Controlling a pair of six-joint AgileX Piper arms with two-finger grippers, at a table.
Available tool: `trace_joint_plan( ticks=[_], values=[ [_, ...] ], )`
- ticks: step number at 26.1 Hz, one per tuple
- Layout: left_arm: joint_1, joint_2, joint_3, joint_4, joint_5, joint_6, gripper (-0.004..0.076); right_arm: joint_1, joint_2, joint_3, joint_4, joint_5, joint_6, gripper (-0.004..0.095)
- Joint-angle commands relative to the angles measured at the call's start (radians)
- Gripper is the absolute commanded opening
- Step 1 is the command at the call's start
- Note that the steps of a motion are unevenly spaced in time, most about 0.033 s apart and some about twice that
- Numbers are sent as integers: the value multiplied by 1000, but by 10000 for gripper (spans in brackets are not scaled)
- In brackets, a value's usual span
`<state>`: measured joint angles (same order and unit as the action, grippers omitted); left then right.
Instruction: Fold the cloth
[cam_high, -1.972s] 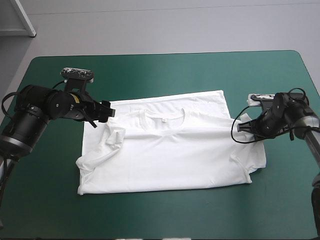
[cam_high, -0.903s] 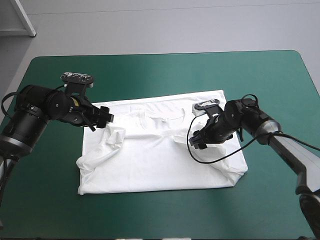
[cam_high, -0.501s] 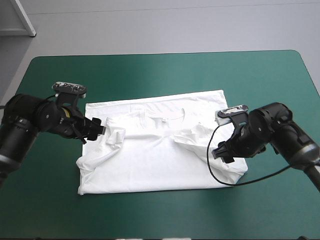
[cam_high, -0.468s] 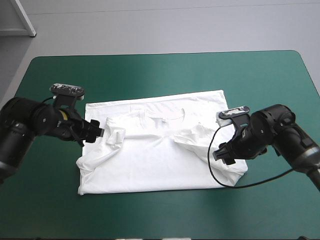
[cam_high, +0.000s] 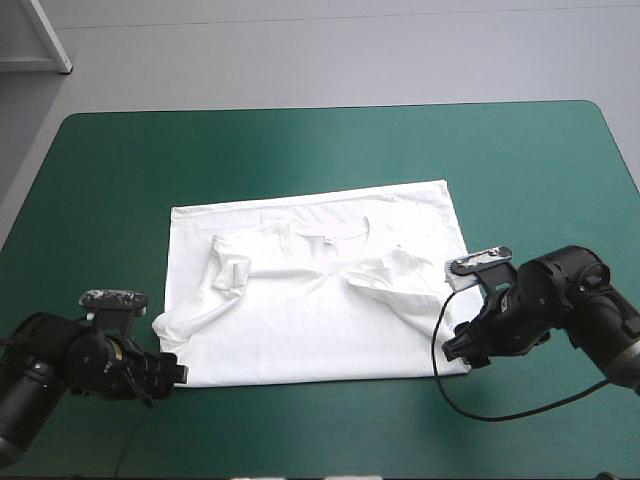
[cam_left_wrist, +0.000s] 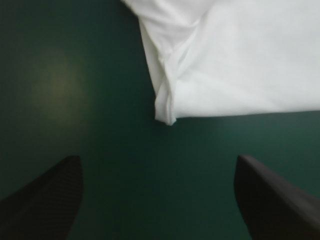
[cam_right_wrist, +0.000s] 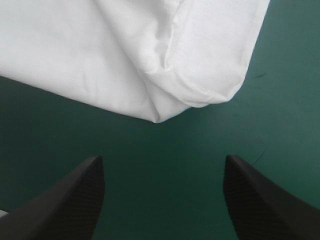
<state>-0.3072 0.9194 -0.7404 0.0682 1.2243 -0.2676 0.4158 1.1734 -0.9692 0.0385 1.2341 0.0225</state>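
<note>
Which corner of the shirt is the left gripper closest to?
The T-shirt's near left corner, ahead of the open left gripper; the right gripper faces the near right corner.

The table (cam_high: 300, 140), under its teal-green cover, carries the white T-shirt (cam_high: 320, 310), spread flat near the table's middle, collar toward the table's far edge, both sleeves turned in over the chest; bare cover shows on every side.

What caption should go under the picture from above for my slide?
Left gripper and right gripper at the near corners of a white T-shirt, sleeves folded in.
</note>
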Motion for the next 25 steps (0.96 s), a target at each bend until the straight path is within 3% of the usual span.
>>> trace_joint_plan(
  ticks=[1, 5, 10, 14, 17, 19, 20, 21, 25],
  values=[
    [-4, 7, 91, 9, -136, -55, 599, 1, -24, 13, -6, -23, -22, 595],
    [-4, 53, 162, 8, -299, -81, 599, 1, -24, 49, -6, -56, -45, 560],
    [-4, 188, 173, 9, -431, -77, 599, 1, -24, 87, -12, -97, -48, 550],
    [-4, 305, 173, 4, -447, -77, 573, 1, -24, 101, -26, -116, -48, 550],
    [-4, 370, 173, -25, -423, -73, 414, 1, -24, 104, -51, -141, -48, 550],
    [-4, 388, 173, -37, -408, -69, 237, 1, -24, 110, -57, -182, -44, 550],
    [-4, 388, 173, -37, -399, -47, 49, 1, -22, 122, -50, -225, -43, 550],
    [-4, 388, 173, -40, -394, -28, -6, 1, -22, 128, -48, -249, -41, 550],
    [-4, 378, 173, -43, -394, -21, -3, 1, 73, 157, -29, -308, -7, 550]
  ],
)
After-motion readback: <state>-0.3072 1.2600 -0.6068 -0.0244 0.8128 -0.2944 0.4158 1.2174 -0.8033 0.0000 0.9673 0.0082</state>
